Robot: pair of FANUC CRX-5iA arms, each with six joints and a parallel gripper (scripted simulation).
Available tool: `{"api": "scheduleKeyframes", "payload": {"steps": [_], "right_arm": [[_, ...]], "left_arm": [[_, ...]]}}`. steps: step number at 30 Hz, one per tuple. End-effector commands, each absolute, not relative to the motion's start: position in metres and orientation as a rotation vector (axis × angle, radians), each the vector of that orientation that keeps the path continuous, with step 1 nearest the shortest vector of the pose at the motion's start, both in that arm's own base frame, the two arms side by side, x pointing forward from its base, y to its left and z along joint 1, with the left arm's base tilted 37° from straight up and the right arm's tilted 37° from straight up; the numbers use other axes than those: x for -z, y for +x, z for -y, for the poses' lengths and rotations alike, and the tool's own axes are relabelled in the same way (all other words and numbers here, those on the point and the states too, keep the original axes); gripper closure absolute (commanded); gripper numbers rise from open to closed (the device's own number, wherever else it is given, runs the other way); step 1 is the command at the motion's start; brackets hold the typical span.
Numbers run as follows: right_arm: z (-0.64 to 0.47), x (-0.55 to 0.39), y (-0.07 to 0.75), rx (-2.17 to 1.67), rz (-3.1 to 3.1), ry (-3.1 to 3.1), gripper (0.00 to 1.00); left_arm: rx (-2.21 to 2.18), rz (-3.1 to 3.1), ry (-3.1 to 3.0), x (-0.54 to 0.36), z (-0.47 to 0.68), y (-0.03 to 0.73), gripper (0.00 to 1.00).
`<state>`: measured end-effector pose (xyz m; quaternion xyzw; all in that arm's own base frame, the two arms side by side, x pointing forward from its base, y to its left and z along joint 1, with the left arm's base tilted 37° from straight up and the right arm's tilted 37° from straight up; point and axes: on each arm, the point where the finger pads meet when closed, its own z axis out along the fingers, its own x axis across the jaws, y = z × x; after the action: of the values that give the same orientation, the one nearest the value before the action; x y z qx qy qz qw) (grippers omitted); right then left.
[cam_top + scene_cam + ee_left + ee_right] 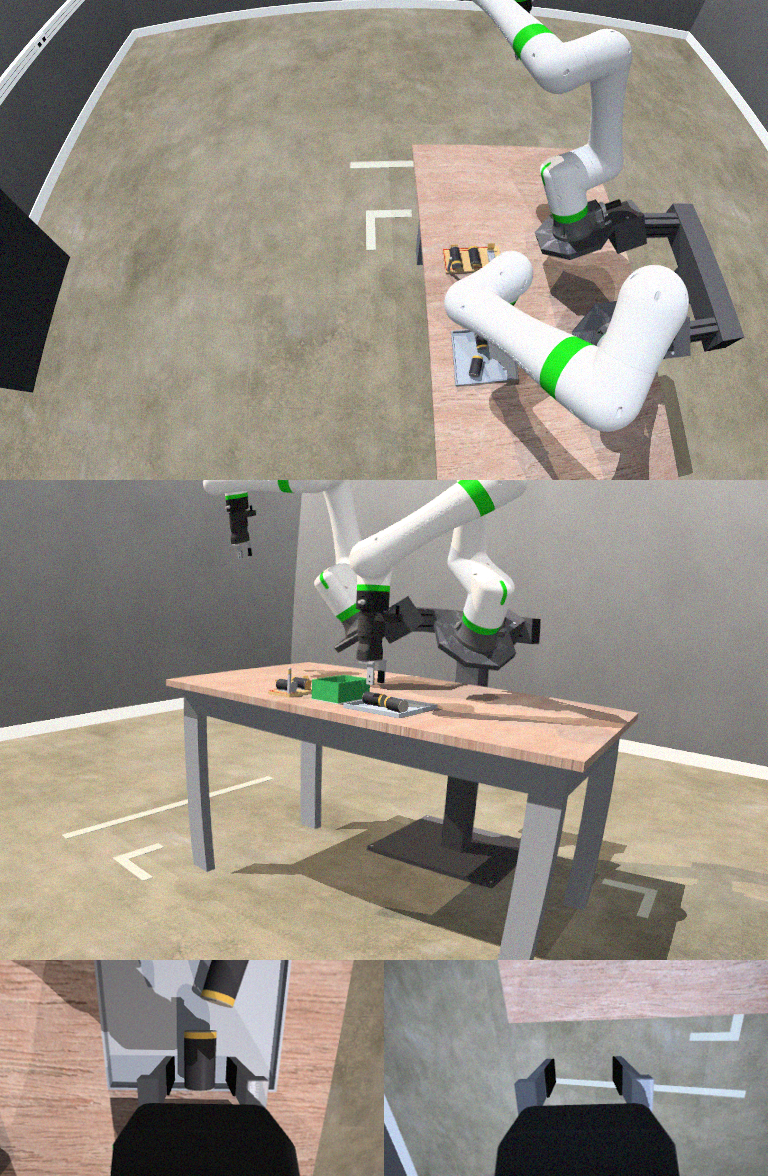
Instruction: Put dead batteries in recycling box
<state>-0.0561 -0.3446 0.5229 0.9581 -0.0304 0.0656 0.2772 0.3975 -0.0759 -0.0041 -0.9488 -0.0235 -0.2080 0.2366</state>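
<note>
My left gripper (375, 678) (200, 1068) is open, its fingers on either side of and above a black battery (481, 340) (369, 697) (199, 1056) lying near the tray's box-side edge. A second black battery (475, 369) (395, 703) (226, 978) lies slanted in the grey tray (463, 380) (103, 1023). The wooden holder board (465, 262) (284, 693) carries two visible batteries. The green recycling box (331, 690) stands upright between holder and tray; its contents are hidden. The bulb's state cannot be told. My right gripper (244, 553) (583, 1069) is open and empty, high up.
The left arm (509, 333) covers the box and part of the tray and holder in the top view. The right gripper hangs over the floor beyond the table's end (636, 996). A thin grey upright piece (289, 680) stands at the holder.
</note>
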Motion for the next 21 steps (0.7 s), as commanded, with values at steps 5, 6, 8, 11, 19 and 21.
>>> {"api": "scheduleKeyframes", "payload": {"steps": [5,6,8,11,19,21], "right_arm": [[0.3443,-0.5238,-0.0567,-0.176,0.083,2.57,0.0],[0.3443,-0.5238,-0.0567,-0.176,0.083,2.57,0.0],[0.3443,-0.5238,-0.0567,-0.176,0.083,2.57,0.0],[0.3443,-0.5238,-0.0567,-0.176,0.083,2.57,0.0],[0.3443,-0.5238,-0.0567,-0.176,0.083,2.57,0.0],[0.3443,-0.5238,-0.0567,-0.176,0.083,2.57,0.0]], "left_arm": [[0.572,0.065,-2.603,0.0037,0.0767,0.3977,0.1],[0.572,0.065,-2.603,0.0037,0.0767,0.3977,0.1],[0.572,0.065,-2.603,0.0037,0.0767,0.3977,0.1],[0.572,0.065,-2.603,0.0037,0.0767,0.3977,0.1],[0.572,0.065,-2.603,0.0044,0.0763,0.398,0.1],[0.572,0.065,-2.603,0.0079,0.0743,0.3997,0.1]]}}
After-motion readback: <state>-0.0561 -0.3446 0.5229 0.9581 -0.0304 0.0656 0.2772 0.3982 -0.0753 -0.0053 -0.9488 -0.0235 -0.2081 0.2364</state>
